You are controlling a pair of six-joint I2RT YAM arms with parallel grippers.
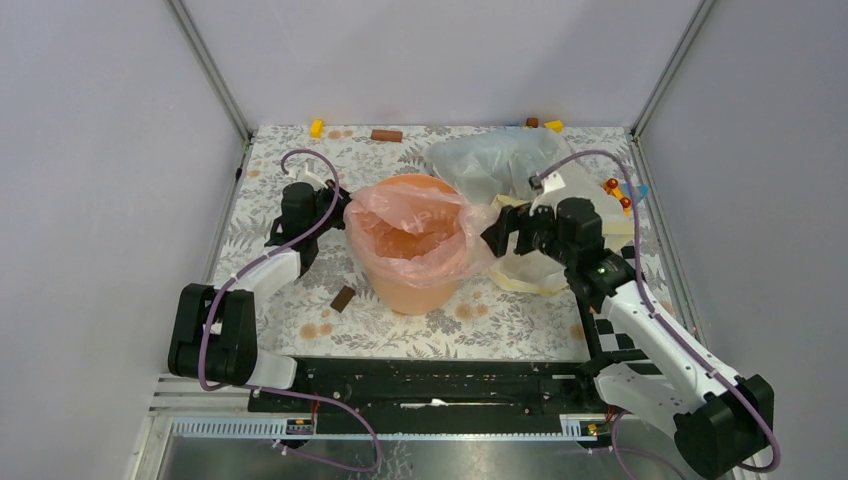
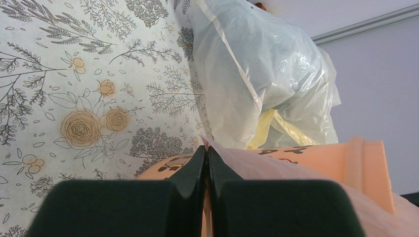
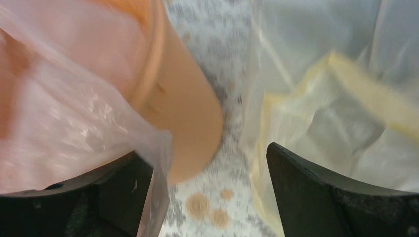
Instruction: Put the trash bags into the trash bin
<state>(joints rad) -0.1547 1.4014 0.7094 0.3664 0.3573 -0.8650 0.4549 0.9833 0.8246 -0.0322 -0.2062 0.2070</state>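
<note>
The peach-orange trash bin stands upright mid-table. The pink trash bag is draped into and over its rim. My left gripper sits at the bin's left rim and is shut on the pink bag's edge; in the left wrist view the pads pinch the pink film. My right gripper is open at the bin's right side. In the right wrist view the pink bag hangs over the left finger, with the bin beyond it.
A clear whitish bag lies behind the bin and a pale yellow bag lies under my right wrist. A brown block sits left of the bin. Small toys line the far edge. Walls close in both sides.
</note>
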